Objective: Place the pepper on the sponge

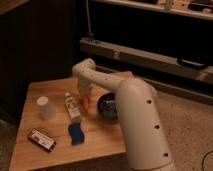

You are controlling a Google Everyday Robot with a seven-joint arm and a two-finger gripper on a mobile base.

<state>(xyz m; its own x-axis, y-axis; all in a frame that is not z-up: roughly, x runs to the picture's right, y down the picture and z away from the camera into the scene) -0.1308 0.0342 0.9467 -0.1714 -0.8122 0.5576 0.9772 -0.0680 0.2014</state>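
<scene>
My gripper points down at the middle of the wooden table, at the end of the white arm. It is closing on the pepper, a slender orange piece that sticks out below the fingers, close to the tabletop. The sponge, a small dark-blue block, lies on the table nearer the front edge, a short way below and left of the pepper. Gripper and sponge are apart.
A white tube with a label lies just left of the pepper. Beside the gripper on the right stands a dark bowl, and a translucent cup sits at the far left. A red-and-white box lies at the front left.
</scene>
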